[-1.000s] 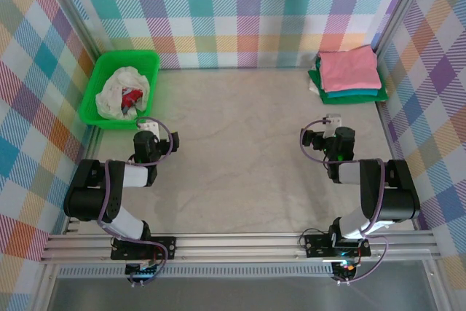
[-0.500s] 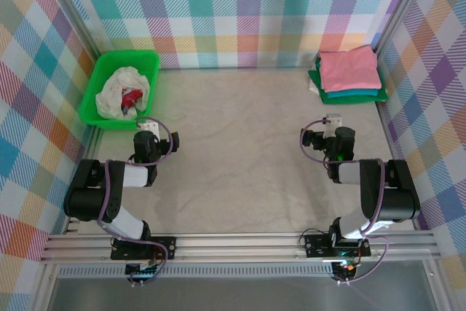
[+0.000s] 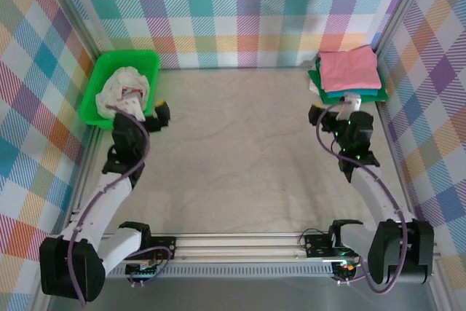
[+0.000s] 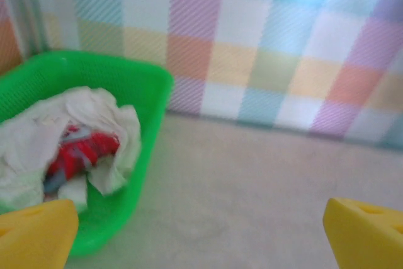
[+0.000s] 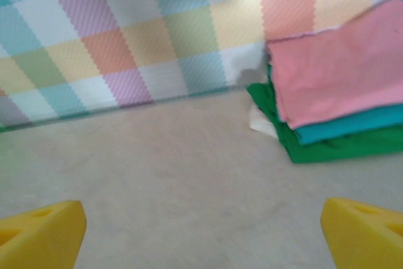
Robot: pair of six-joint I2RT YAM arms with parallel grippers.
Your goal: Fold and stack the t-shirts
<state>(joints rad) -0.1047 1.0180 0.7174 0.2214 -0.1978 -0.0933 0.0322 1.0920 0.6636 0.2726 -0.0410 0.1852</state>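
A second ago both my arms sat tucked back near the middle of the table; now both have risen. My left claw has risen near the green tray in the far left corner. In its wrist view my yellow fingertips stand wide apart with nothing between them, and the tray wall is just ahead to the left. The white t-shirt, its red-and-black print showing, lies crumpled inside the tray, and I am not touching it. My right claw has risen almost straight up, likewise spread and empty, and is just short of the folded stack: the pink t-shirt on top, the teal t-shirt beneath it, the green t-shirt at the bottom. None of the clothes has shifted. I judge that three shirts are done and one is left. My left claw looks lined up to dip in and draw that white one out onto the table for folding.
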